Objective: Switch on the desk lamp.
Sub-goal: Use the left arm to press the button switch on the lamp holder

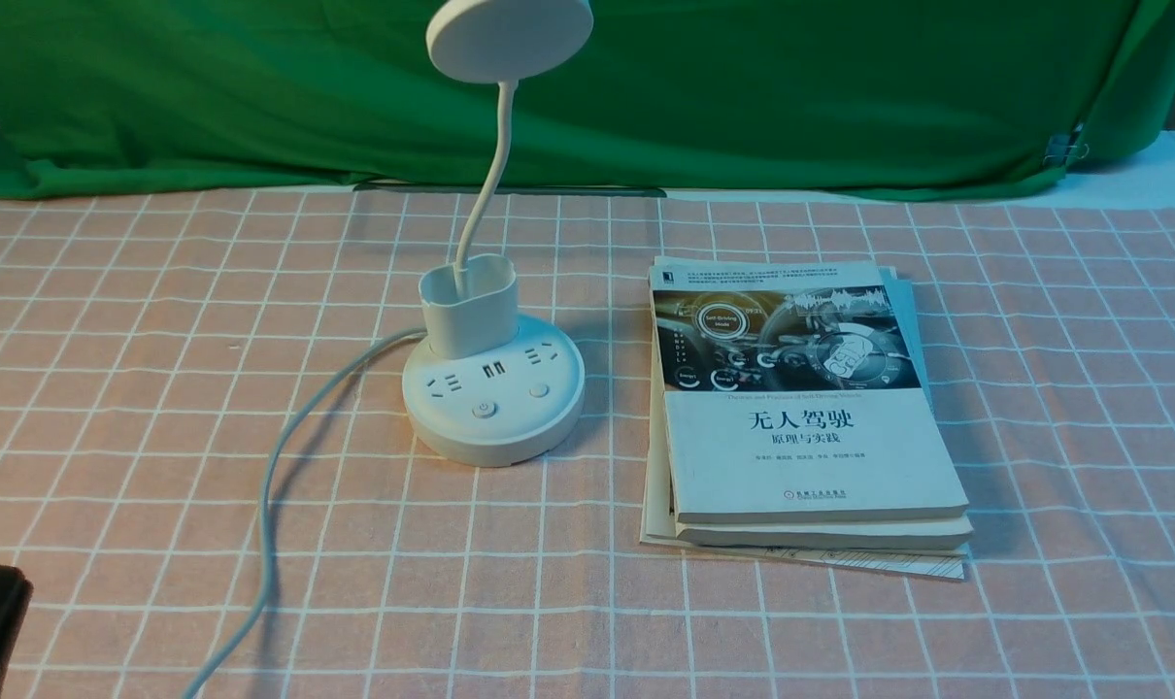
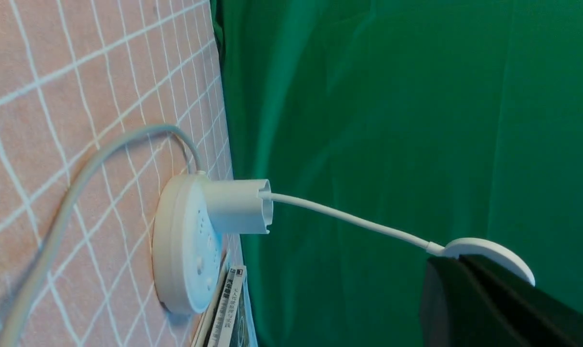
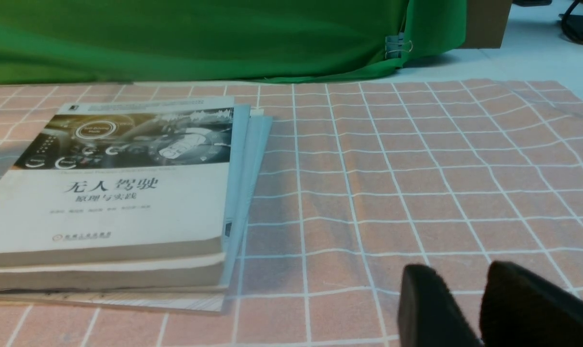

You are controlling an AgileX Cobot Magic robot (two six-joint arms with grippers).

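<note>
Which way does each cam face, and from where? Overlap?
Front view: between the arms, looking forward and down at the desk lamp, books and green cloth; a dark piece of the robot shows at the lower left.
Left wrist view: on the left arm, turned sideways, low toward lamp and cloth; left gripper fingertips show, together.
Right wrist view: on the right arm, looking across the table over the books to the cloth; right gripper fingertips show, apart.
Front and left wrist views share the lamp.
</note>
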